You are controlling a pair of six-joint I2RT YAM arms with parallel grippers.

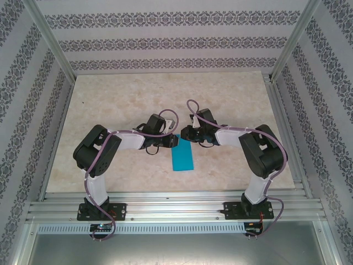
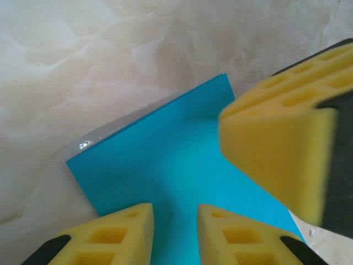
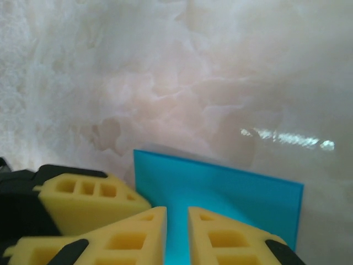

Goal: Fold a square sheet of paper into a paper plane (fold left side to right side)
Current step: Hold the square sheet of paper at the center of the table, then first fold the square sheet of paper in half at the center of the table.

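The square sheet of paper point(image 1: 183, 157) lies flat on the table as a narrow bright-blue rectangle, folded in half lengthwise. Both grippers meet at its far end. My left gripper point(image 1: 174, 142) comes in from the left. Its yellow fingertips point(image 2: 175, 221) stand a little apart over the blue paper point(image 2: 165, 160), with nothing pinched between them. My right gripper point(image 1: 188, 138) reaches in from the right, its tips point(image 3: 177, 221) a narrow gap apart above the paper point(image 3: 237, 193). Each wrist view catches the other gripper's yellow fingers point(image 2: 276, 154) point(image 3: 83, 199) close by. The paper plane is out of view.
The marble-look tabletop point(image 1: 110, 110) spreads around the paper. Patterned walls and aluminium posts point(image 1: 52, 41) close in three sides. A metal rail point(image 1: 176, 207) at the near edge carries both arm bases.
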